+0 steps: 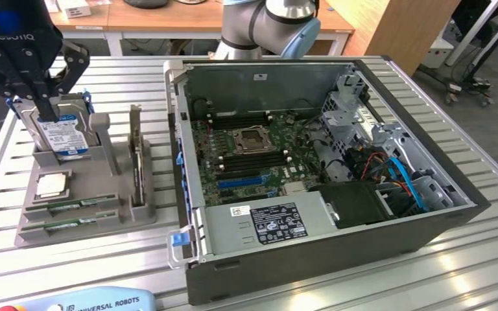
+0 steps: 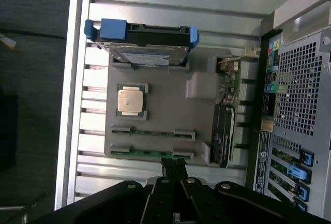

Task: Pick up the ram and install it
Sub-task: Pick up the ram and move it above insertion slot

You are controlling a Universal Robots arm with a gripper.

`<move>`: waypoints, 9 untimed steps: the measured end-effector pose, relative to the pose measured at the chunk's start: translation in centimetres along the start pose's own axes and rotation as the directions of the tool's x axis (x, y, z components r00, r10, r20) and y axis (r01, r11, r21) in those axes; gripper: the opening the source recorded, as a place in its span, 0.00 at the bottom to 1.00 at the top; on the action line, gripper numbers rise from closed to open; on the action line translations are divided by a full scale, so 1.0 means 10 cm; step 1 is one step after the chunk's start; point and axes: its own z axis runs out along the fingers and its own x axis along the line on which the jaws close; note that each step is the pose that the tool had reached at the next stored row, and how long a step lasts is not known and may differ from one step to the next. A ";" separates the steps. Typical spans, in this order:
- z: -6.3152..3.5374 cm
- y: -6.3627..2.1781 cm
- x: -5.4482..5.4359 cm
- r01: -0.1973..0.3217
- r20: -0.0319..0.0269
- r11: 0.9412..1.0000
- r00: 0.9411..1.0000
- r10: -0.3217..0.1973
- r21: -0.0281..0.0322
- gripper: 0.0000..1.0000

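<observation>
Wrist view: the gripper (image 2: 174,166), clenched shut and empty, hovers above the grey holder (image 2: 170,107). The ram (image 2: 147,153) lies in the holder's slot, neither picked up nor installed.

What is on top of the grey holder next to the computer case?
A hard drive upright, a CPU lying flat, two ram sticks in slots, and a circuit card on edge. The sticks' lower edges are hidden in the holder.

Tool (image 1: 47,110) body cut off at exterior view's edge; ram (image 1: 74,223) mostly sunk in holder (image 1: 102,176).
</observation>
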 end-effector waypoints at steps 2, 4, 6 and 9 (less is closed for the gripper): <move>-0.001 0.000 0.00 0.019 -0.001 1.000 1.000 -0.019 0.000 0.10; 0.000 0.001 0.00 0.036 -0.001 0.999 0.999 -0.036 0.001 0.10; 0.001 0.001 0.01 0.053 -0.002 0.999 0.999 -0.053 0.001 0.10; 0.000 0.001 0.01 0.080 -0.003 0.997 0.997 -0.080 0.001 0.10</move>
